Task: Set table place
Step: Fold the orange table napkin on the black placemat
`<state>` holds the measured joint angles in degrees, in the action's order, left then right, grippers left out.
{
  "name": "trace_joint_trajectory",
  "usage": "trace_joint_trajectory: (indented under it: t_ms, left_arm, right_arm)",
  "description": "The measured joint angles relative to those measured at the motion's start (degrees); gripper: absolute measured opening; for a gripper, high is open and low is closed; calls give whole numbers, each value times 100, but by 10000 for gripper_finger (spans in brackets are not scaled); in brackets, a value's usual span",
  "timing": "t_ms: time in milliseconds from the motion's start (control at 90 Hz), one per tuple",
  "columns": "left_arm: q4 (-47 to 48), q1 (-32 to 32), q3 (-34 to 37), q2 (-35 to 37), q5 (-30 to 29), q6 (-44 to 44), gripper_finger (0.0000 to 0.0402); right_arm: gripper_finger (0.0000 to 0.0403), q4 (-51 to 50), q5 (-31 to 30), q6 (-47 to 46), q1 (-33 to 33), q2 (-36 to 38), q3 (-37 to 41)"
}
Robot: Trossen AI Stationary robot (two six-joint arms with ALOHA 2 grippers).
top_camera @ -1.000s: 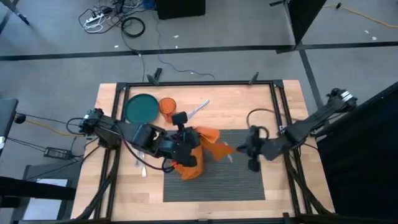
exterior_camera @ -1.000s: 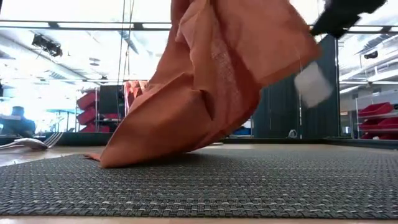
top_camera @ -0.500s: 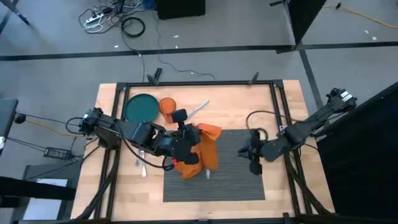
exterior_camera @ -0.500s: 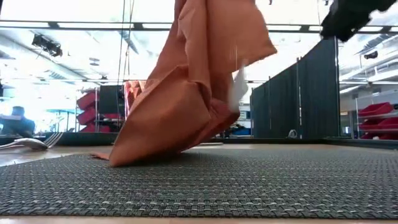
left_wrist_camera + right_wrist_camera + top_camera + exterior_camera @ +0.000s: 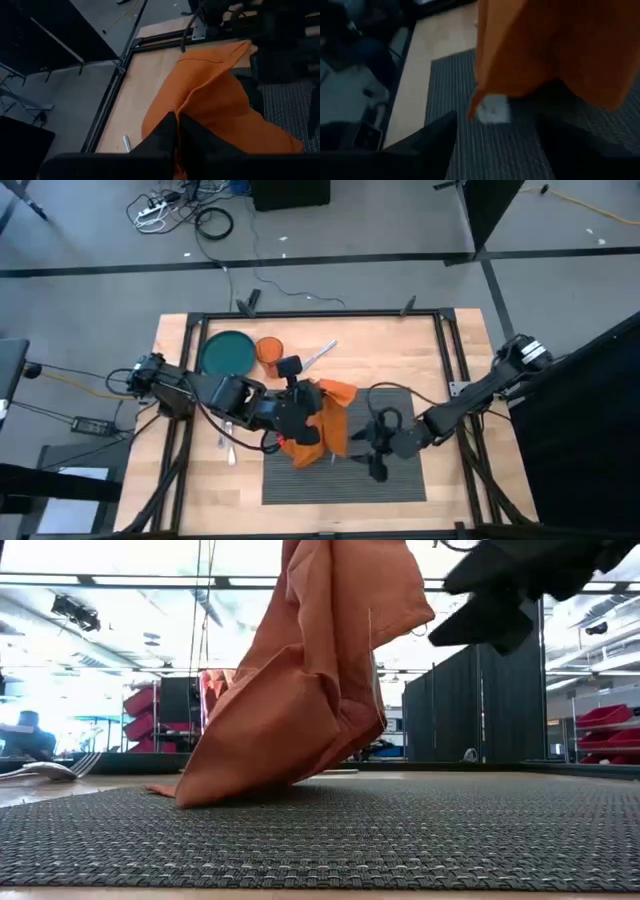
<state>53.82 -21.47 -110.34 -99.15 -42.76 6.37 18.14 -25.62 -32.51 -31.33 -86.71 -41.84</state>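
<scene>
1. The placemat (image 5: 400, 475): dark grey, finely ribbed, rectangular, lying flat in the lower centre of the high view.
2. The surface (image 5: 420, 350): light wooden planks, roughly square, edged by a thin black frame.

Two dark jointed arms, black looping cables, black left hand (image 5: 300, 435)

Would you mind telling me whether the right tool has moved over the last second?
Yes. In the high view the right tool has moved left across the placemat, from near its right edge towards the orange napkin held by the left tool.
</scene>
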Motion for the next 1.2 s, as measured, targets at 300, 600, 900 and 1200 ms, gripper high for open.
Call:
trace_joint_trajectory:
  t_ms: [300,600,900,1200]
  left_arm:
    - [3,0,0,-2,0,-15,0]
    - [-1,0,0,-3,-2,-15,0]
    - [-8,1,0,-4,-2,-35,0]
    - [44,0,0,-4,-2,-35,0]
  right_arm:
    - [246,1515,-947,168,238,-724,-3]
    - [81,2237,-1936,537,314,-1165,-5]
    - [1,2371,-3269,2362,-29,-909,-5]
    - [0,1123,-4287,3861,-469,516,-5]
